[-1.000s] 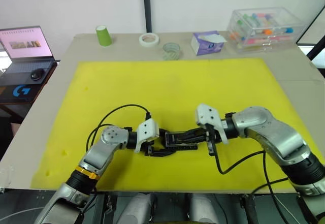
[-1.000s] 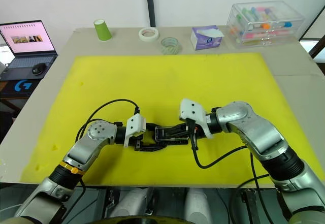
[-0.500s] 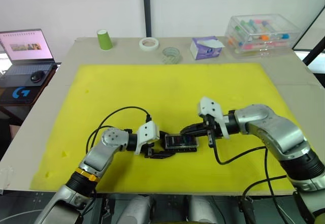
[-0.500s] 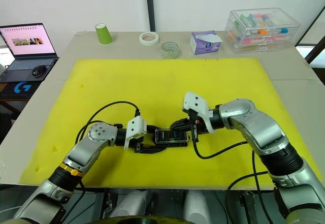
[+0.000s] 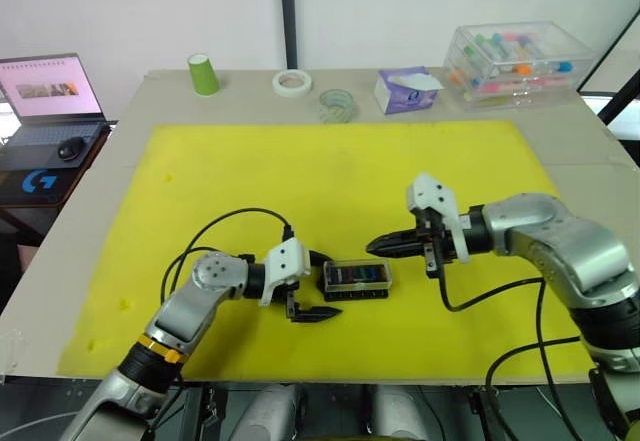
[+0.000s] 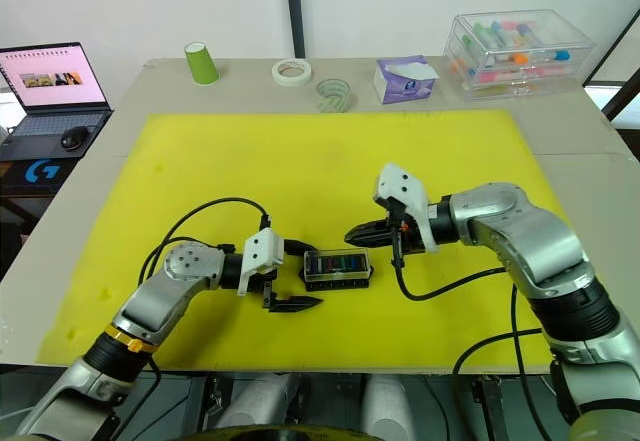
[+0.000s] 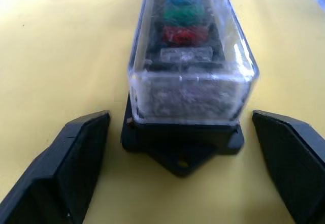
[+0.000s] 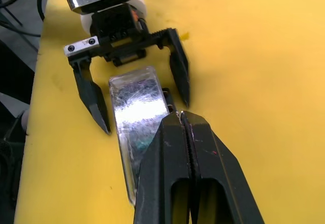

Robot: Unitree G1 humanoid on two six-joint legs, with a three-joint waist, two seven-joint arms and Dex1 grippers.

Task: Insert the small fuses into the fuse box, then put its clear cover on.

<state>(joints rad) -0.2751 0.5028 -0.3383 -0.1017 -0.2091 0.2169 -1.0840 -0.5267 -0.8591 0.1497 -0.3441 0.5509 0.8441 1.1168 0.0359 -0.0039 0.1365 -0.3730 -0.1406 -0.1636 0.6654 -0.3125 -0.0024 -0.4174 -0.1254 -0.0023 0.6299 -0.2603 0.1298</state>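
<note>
Cover sits on fuse box; left gripper gapes empty astride it, right gripper pinched empty—a careless retreat could nudge it askew.

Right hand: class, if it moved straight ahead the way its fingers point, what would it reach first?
Most likely the clear cover seated on the fuse box. The right hand, fingers shut, points toward that box's far end, though it may sit slightly high and skim over the top.
</note>
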